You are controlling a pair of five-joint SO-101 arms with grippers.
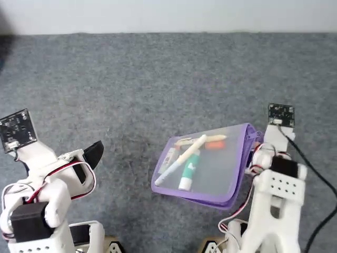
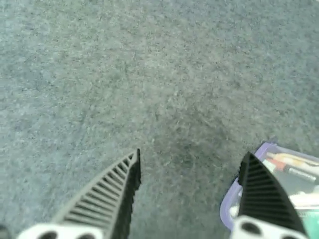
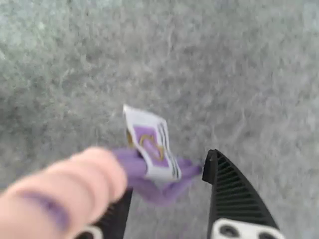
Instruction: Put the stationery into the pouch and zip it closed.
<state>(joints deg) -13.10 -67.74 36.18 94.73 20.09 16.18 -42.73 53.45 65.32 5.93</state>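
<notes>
A clear pouch with purple trim (image 1: pixel 221 176) lies in the middle of the grey mat, and its corner (image 2: pixel 263 149) shows in the left wrist view. Inside it are a cream pen (image 1: pixel 185 153), a green-and-white marker (image 1: pixel 188 171) and an orange item (image 1: pixel 215 142). My right gripper (image 1: pixel 256 154) is at the pouch's right edge. Its fingers (image 3: pixel 167 179) are open around bunched purple fabric (image 3: pixel 154 186) beside a white and purple tag (image 3: pixel 149 144). A blurred pinkish shape (image 3: pixel 60 194) hides one finger. My left gripper (image 2: pixel 192 155) is open over bare mat, left of the pouch (image 1: pixel 93 153).
The grey mat (image 1: pixel 131 79) stretches free behind and to the left of the pouch. A pale wall edge (image 1: pixel 168 16) runs along the back. A black cable (image 1: pixel 310 174) trails beside the right arm.
</notes>
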